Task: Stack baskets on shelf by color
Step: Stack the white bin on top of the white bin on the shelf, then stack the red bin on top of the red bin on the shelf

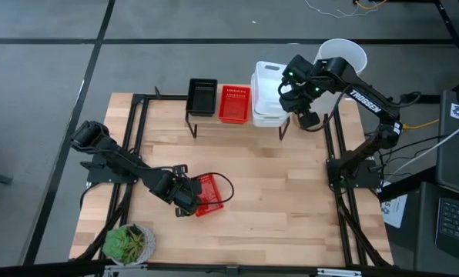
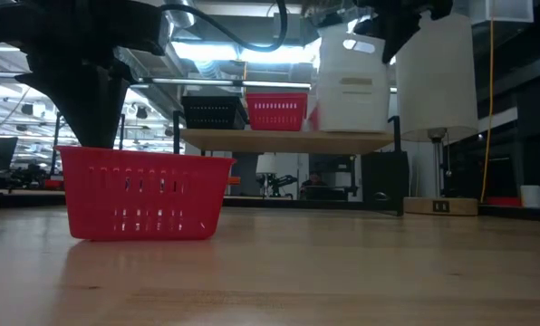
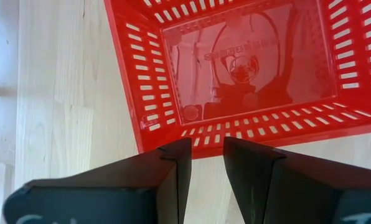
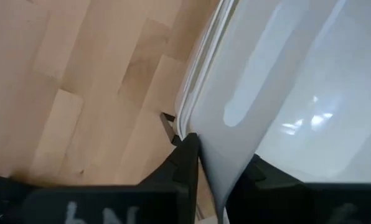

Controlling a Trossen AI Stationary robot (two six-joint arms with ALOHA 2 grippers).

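On the shelf (image 1: 237, 123) at the table's far side stand a black basket (image 1: 202, 96), a red basket (image 1: 233, 104) and a stack of white baskets (image 1: 266, 96). My right gripper (image 4: 220, 168) hangs open over the stack's right side. One finger is outside and one inside the top white basket's wall (image 4: 213, 155). Another red basket (image 1: 210, 194) rests with its bottom on the table near the front left. My left gripper (image 3: 207, 152) is open, slanting down at that basket's left rim (image 3: 204, 146), both fingertips outside it. My left gripper's fingertips (image 3: 176, 152) stand right at the outer rim of the red basket's long wall; whether they touch it I cannot tell. My right gripper's outer finger (image 4: 187, 158) lies close against the white basket's wall from above; whether it touches I cannot tell.
A tall white cylinder (image 1: 342, 55) stands just behind the shelf's right end, close to my right arm. A green potted plant (image 1: 129, 243) sits at the table's front left corner. A black cable (image 1: 223, 185) loops beside the red basket. Bare wood lies across the table's middle and right.
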